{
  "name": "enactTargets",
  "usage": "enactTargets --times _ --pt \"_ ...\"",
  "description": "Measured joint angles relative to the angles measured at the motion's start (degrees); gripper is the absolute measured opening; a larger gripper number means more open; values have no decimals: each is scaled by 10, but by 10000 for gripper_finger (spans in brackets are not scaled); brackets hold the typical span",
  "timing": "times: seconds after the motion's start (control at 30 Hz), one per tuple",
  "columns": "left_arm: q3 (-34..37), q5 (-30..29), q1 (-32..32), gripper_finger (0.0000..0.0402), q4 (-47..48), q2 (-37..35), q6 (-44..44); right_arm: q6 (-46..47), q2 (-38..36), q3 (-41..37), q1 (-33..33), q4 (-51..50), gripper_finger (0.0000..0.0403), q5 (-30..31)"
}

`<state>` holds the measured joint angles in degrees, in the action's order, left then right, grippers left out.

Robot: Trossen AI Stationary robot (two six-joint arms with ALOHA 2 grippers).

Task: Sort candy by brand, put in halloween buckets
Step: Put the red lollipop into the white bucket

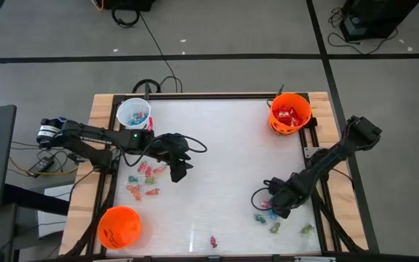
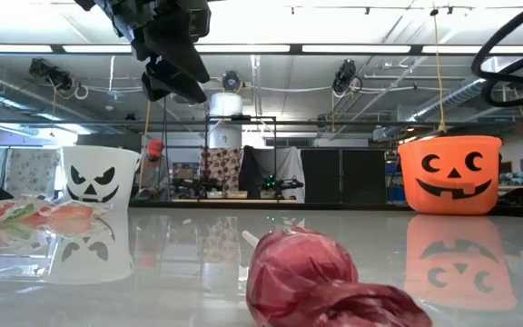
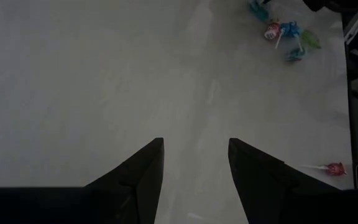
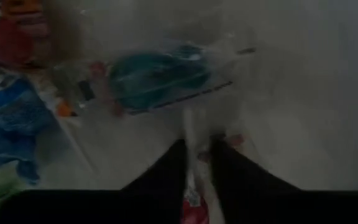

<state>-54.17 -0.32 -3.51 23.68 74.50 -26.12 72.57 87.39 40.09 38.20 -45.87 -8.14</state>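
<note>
Table top (image 1: 217,145) is showing a smooth, glossy white surface, mirroring both pails in the low view. Its frame (image 1: 99,109) is looking like bare light wood. White bucket (image 2: 100,175) and orange bucket (image 2: 449,173) are reading as smooth moulded plastic with a slight sheen. Red lollipop (image 2: 302,272) is sitting in crinkled, shiny film wrap. Candy (image 1: 145,178) wrappers are looking like glossy clear film. Left gripper (image 3: 194,171) fingers are looking matt black.

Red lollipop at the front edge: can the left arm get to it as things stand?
Probably yes. The left gripper hangs open over bare table, and nothing lies between it and the red lollipop. The right gripper is off among its own candy.
</note>
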Motion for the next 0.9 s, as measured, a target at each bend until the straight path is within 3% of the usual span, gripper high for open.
enactTargets --times 0.1,0.23,0.47,0.7,0.8,0.9 --pt "0 0 0 186 1 0 -1 -24 4 14 -10 1 18 -5" --pt "0 19 4 186 2 -3 -14 -20 3 45 -24 7 11 16" --pt "0 48 29 186 -15 -24 2 4 -45 115 -48 30 5 137" --pt "0 75 35 186 -113 -29 23 -31 -82 124 -117 167 5 275" --pt "0 75 35 186 -134 -29 26 -77 -77 124 -157 239 5 281" --pt "0 72 36 186 -132 -29 18 -106 -57 124 -188 258 5 240"
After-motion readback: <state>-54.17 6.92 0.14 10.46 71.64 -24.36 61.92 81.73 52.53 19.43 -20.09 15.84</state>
